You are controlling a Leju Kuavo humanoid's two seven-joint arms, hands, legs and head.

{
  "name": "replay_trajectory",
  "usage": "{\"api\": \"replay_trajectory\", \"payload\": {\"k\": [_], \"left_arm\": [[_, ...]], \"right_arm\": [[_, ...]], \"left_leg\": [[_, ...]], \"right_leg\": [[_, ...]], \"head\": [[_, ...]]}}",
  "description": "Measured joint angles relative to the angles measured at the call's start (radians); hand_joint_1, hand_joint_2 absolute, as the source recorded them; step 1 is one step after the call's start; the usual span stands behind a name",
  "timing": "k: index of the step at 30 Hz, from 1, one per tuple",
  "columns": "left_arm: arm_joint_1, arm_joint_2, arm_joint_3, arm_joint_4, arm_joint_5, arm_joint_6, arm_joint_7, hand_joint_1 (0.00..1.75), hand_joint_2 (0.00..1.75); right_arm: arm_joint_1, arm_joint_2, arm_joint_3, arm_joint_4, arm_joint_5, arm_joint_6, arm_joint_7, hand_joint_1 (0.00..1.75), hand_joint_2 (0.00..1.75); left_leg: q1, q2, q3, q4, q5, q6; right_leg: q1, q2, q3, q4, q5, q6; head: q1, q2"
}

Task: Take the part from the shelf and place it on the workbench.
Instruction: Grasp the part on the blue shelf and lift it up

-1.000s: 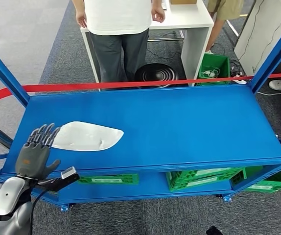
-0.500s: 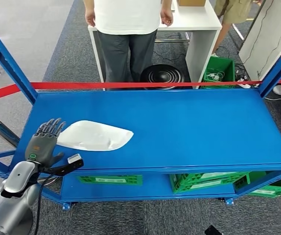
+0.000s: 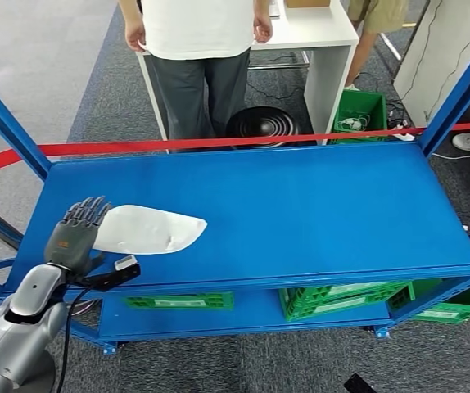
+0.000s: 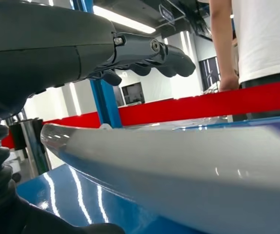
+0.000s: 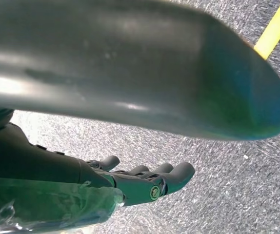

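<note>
While the part [image 3: 147, 229], a flat white leaf-shaped piece, lies on the top board of the blue shelf [image 3: 294, 205] toward its left end, the left robot hand [image 3: 74, 237] sits at the part's blunt end, fingers stretched out and apart, gripping nothing. A red tape [image 3: 220, 141] runs along the shelf's far edge; behind it a person [image 3: 196, 49] stands at a white desk [image 3: 319, 41]. Green crates [image 3: 337, 296] sit on the lower level.

Left wrist view: the left robot hand's fingers [image 4: 157, 53] extend straight over the part [image 4: 190, 161], apart from it.

Right wrist view: the right robot hand [image 5: 142, 183] hangs over grey carpet [image 5: 223, 180], fingers loosely extended, empty.
</note>
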Motion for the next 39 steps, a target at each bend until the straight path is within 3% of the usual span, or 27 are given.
{"api": "replay_trajectory", "payload": {"k": [2, 4, 6, 7, 9, 10, 11, 12, 14, 16, 19, 21, 24, 25, 26, 27, 28, 29, 31, 33, 36, 37, 39], "left_arm": [[-0.006, -0.001, -0.004, 0.002, 0.000, 0.001, 0.000, 0.00, 1.75], [-0.008, -0.001, -0.007, 0.003, 0.000, 0.003, 0.000, 0.00, 1.75], [-0.011, -0.002, -0.008, 0.004, 0.000, 0.004, 0.000, 0.00, 1.75], [-0.012, -0.002, -0.009, 0.005, 0.000, 0.004, 0.000, 0.28, 1.75], [-0.015, -0.004, -0.011, 0.010, 0.000, 0.002, -0.002, 1.16, 1.75], [-0.017, -0.005, -0.012, 0.015, 0.000, 0.002, -0.005, 1.59, 1.75], [-0.020, -0.006, -0.015, 0.021, 0.000, 0.002, -0.009, 1.75, 1.75], [-0.024, -0.008, -0.018, 0.029, 0.001, 0.003, -0.014, 1.75, 1.75], [-0.034, -0.011, -0.025, 0.043, 0.003, 0.007, -0.024, 1.75, 1.75], [-0.046, -0.015, -0.033, 0.054, 0.006, 0.008, -0.032, 1.75, 1.75], [-0.062, -0.019, -0.048, 0.071, 0.009, 0.005, -0.038, 1.75, 1.75], [-0.071, -0.021, -0.057, 0.080, 0.010, 0.002, -0.041, 1.75, 1.75], [-0.083, -0.021, -0.070, 0.096, 0.015, -0.005, -0.045, 1.75, 1.75], [-0.084, -0.021, -0.075, 0.102, 0.016, -0.007, -0.046, 1.75, 1.75], [-0.085, -0.021, -0.079, 0.107, 0.018, -0.008, -0.047, 1.75, 1.75], [-0.088, -0.021, -0.083, 0.111, 0.018, -0.009, -0.048, 1.75, 1.75], [-0.092, -0.021, -0.087, 0.114, 0.018, -0.010, -0.049, 1.75, 1.75], [-0.098, -0.021, -0.091, 0.116, 0.018, -0.011, -0.049, 1.75, 1.75], [-0.112, -0.021, -0.100, 0.121, 0.018, -0.015, -0.050, 1.75, 1.75], [-0.120, -0.021, -0.107, 0.126, 0.018, -0.017, -0.050, 1.75, 1.75], [-0.126, -0.022, -0.114, 0.128, 0.018, -0.017, -0.050, 1.75, 1.75], [-0.129, -0.022, -0.117, 0.129, 0.018, -0.017, -0.050, 1.75, 1.75], [-0.132, -0.022, -0.121, 0.131, 0.018, -0.017, -0.050, 1.75, 1.75]], "right_arm": [[0.001, 0.000, 0.000, 0.000, 0.000, 0.000, 0.000, 0.00, 0.00], [0.002, 0.001, 0.000, 0.000, 0.000, 0.000, 0.000, 0.00, 0.00], [0.002, 0.002, 0.000, 0.000, 0.000, 0.000, -0.001, 0.00, 0.00], [0.001, 0.002, 0.000, 0.000, 0.000, 0.000, -0.001, 0.00, 0.00], [0.002, 0.002, 0.000, 0.001, 0.001, 0.001, -0.001, 0.00, 0.00], [0.003, 0.002, 0.000, 0.001, 0.001, 0.001, -0.001, 0.00, 0.00], [0.003, 0.003, 0.000, 0.001, 0.001, 0.001, -0.001, 0.00, 0.00], [0.003, 0.003, 0.000, 0.001, 0.002, 0.002, -0.001, 0.00, 0.00], [0.001, 0.003, 0.000, 0.001, 0.003, 0.002, -0.001, 0.00, 0.00], [-0.002, 0.005, 0.001, 0.001, 0.004, 0.003, -0.002, 0.00, 0.00], [-0.001, 0.007, 0.002, 0.001, 0.004, 0.006, -0.003, 0.00, 0.00], [-0.001, 0.009, 0.002, 0.002, 0.003, 0.007, -0.004, 0.00, 0.00], [-0.001, 0.010, 0.002, 0.002, 0.001, 0.007, -0.004, 0.00, 0.00], [-0.001, 0.011, 0.002, 0.002, 0.000, 0.008, -0.004, 0.00, 0.00], [-0.001, 0.012, 0.002, 0.002, 0.000, 0.008, -0.005, 0.00, 0.00], [0.000, 0.013, 0.002, 0.002, -0.001, 0.009, -0.005, 0.00, 0.00], [-0.001, 0.015, 0.002, 0.002, -0.001, 0.010, -0.006, 0.00, 0.00], [-0.001, 0.017, 0.002, 0.002, -0.002, 0.011, -0.007, 0.00, 0.00], [-0.002, 0.019, 0.002, 0.002, -0.002, 0.012, -0.008, 0.00, 0.00], [-0.001, 0.020, 0.002, 0.002, -0.002, 0.012, -0.009, 0.00, 0.00], [0.000, 0.023, 0.002, 0.002, -0.003, 0.012, -0.009, 0.00, 0.00], [-0.001, 0.024, 0.002, 0.002, -0.003, 0.012, -0.009, 0.00, 0.00], [-0.001, 0.024, 0.002, 0.002, -0.003, 0.012, -0.009, 0.00, 0.00]], "left_leg": [[-0.002, 0.000, 0.022, -0.051, 0.005, 0.009], [-0.002, 0.000, 0.023, -0.056, 0.008, 0.021], [0.001, 0.000, 0.026, -0.061, 0.012, 0.032], [0.002, 0.000, 0.027, -0.062, 0.012, 0.036], [0.002, 0.001, 0.027, -0.062, 0.012, 0.040], [0.002, 0.001, 0.027, -0.062, 0.012, 0.040], [0.002, 0.001, 0.028, -0.061, 0.012, 0.040], [0.002, 0.001, 0.029, -0.061, 0.012, 0.040], [0.002, 0.000, 0.030, -0.060, 0.010, 0.036], [-0.001, -0.002, 0.028, -0.057, 0.009, 0.026], [-0.002, -0.003, 0.026, -0.062, 0.013, 0.011], [-0.001, -0.002, 0.015, -0.039, -0.008, 0.000], [0.000, -0.001, -0.067, 0.135, -0.098, -0.010], [0.001, -0.001, -0.097, 0.193, -0.116, -0.011], [0.001, -0.001, -0.113, 0.222, -0.116, -0.012], [0.001, -0.001, -0.111, 0.213, -0.096, -0.011], [0.001, -0.001, -0.091, 0.167, -0.062, -0.009], [0.001, 0.000, -0.060, 0.102, -0.024, -0.007], [0.001, 0.001, -0.003, -0.015, 0.016, -0.001], [-0.001, 0.000, 0.011, -0.053, 0.015, 0.009], [0.001, 0.000, 0.011, -0.058, 0.018, 0.027], [0.003, 0.000, 0.012, -0.059, 0.019, 0.032], [0.003, 0.001, 0.013, -0.059, 0.018, 0.038]], "right_leg": [[0.003, 0.001, -0.002, -0.002, 0.002, 0.012], [0.001, 0.001, -0.002, -0.005, 0.003, 0.024], [0.000, -0.002, -0.018, 0.033, -0.024, 0.035], [-0.001, -0.003, -0.041, 0.084, -0.053, 0.038], [-0.001, -0.003, -0.102, 0.220, -0.115, 0.042], [-0.001, -0.003, -0.124, 0.267, -0.128, 0.043], [-0.001, -0.003, -0.129, 0.279, -0.124, 0.043], [-0.001, -0.004, -0.115, 0.249, -0.100, 0.042], [-0.001, -0.004, -0.047, 0.112, -0.038, 0.040], [-0.001, -0.001, 0.002, 0.012, -0.007, 0.034], [0.001, 0.002, 0.006, -0.004, -0.003, 0.016], [-0.002, 0.002, 0.005, -0.006, 0.001, 0.003], [-0.003, 0.001, 0.004, -0.008, 0.001, -0.008], [-0.003, 0.001, 0.004, -0.008, 0.001, -0.009], [-0.003, 0.001, 0.004, -0.008, 0.001, -0.009], [-0.003, 0.001, 0.005, -0.007, 0.001, -0.008], [-0.003, 0.001, 0.006, -0.007, 0.000, -0.008], [-0.003, 0.001, 0.008, -0.007, -0.001, -0.006], [0.001, 0.002, 0.006, -0.004, -0.004, 0.003], [0.004, 0.002, 0.002, -0.004, -0.003, 0.014], [0.001, 0.000, -0.008, 0.011, -0.016, 0.029], [0.001, -0.001, -0.025, 0.048, -0.038, 0.034], [0.000, -0.003, -0.088, 0.180, -0.099, 0.040]], "head": [[0.002, 0.000], [0.003, 0.000], [0.007, 0.000], [0.008, 0.000], [0.011, 0.000], [0.011, 0.000], [0.011, 0.000], [0.011, 0.000], [0.012, 0.000], [0.011, 0.000], [0.010, 0.000], [0.009, 0.000], [0.006, 0.000], [0.006, 0.000], [0.006, 0.000], [0.006, 0.000], [0.005, 0.000], [0.005, 0.000], [0.005, 0.000], [0.006, 0.000], [0.008, 0.000], [0.010, 0.000], [0.013, 0.000]]}}
